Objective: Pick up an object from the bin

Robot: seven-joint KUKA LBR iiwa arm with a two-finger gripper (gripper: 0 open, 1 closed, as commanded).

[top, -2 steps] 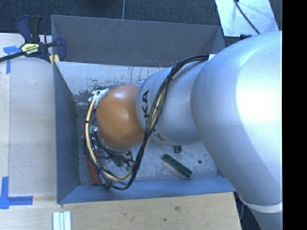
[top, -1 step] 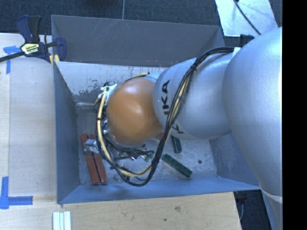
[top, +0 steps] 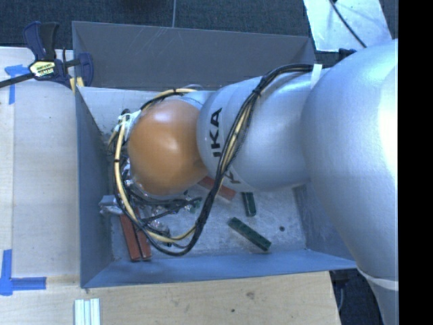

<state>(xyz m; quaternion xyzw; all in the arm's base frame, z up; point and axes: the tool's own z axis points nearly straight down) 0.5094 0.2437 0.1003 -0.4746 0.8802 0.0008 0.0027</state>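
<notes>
Arm [top: 270,141] reaches from right, set low inside bin [top: 91,181]; orange wrist cover [top: 166,154] over left half of floor. Below cover, among cables: gripper [top: 145,212]; jaw state cannot be told. Nearest thing: pair of red-brown bars [top: 135,239] in near-left corner, just beside gripper; contact not discernible. Long dark green stick [top: 249,234] and shorter green stick [top: 249,204] lie well apart, to right. Judged progress: gripper down at floor level, no grasp shown; closing, lift and withdrawal left.

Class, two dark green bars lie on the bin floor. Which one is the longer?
The slanted green bar near the bin's lower wall; the short green bar lies nearer the arm.
</notes>
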